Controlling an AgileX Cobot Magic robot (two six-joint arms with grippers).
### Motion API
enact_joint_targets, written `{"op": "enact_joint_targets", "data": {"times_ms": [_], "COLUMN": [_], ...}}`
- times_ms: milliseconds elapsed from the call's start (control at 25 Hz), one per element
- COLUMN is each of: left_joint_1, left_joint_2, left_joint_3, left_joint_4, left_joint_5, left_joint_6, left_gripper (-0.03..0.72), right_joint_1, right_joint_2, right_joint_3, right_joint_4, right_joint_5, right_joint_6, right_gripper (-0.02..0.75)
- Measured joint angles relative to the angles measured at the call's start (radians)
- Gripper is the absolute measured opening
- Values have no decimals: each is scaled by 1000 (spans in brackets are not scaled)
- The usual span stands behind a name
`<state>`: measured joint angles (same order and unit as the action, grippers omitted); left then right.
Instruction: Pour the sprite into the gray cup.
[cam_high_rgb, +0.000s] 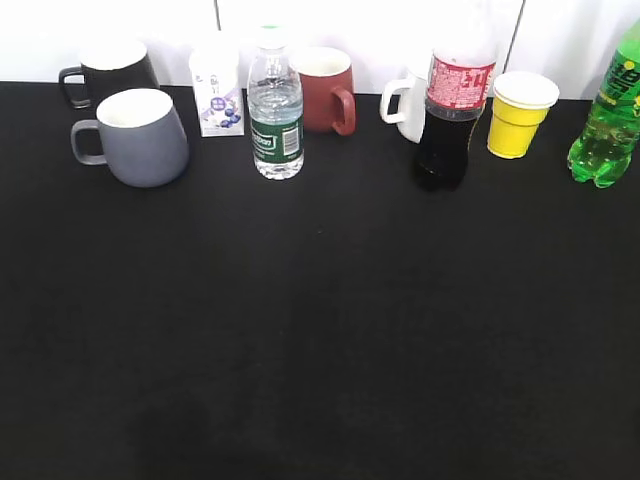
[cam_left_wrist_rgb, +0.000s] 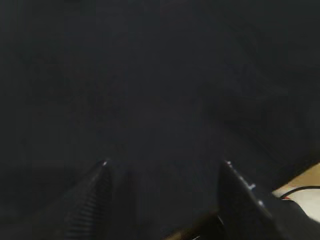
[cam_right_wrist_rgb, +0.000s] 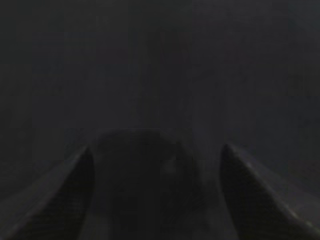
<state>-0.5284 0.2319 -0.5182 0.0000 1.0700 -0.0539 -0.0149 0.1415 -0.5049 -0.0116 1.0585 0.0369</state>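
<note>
Green sprite (cam_high_rgb: 606, 125) stands far right, gray cup (cam_high_rgb: 141, 136) far left. Both grippers (cam_left_wrist_rgb: 165, 165) (cam_right_wrist_rgb: 157, 150) spread, empty; I'd grab low, squarely.

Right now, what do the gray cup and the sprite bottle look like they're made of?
Gray cup: probably ceramic, with a matte blue-gray outside that shows no glare, a white inside and a thick rim. Sprite bottle: clear green plastic, glossy, light passing through it.

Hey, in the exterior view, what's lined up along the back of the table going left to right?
black mug → gray cup → small carton → water bottle → dark red mug → white mug → cola bottle → yellow cup → sprite
</note>
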Motion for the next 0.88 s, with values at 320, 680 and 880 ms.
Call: {"op": "enact_joint_targets", "data": {"times_ms": [320, 680, 880], "left_joint_1": [0, 358, 518], "left_joint_2": [0, -111, -238], "left_joint_3": [2, 2, 2], "left_joint_4": [0, 0, 0], "left_joint_5": [-6, -8, -8], "left_joint_6": [0, 0, 0], "left_gripper": [495, 495, 495], "right_joint_1": [0, -45, -47], "right_joint_2": [2, -105, -147], "right_joint_3": [0, 0, 0], "right_joint_4": [0, 0, 0], "right_joint_5": [-17, -17, -17], "right_joint_6": [0, 0, 0], "right_gripper": [594, 593, 593]}}
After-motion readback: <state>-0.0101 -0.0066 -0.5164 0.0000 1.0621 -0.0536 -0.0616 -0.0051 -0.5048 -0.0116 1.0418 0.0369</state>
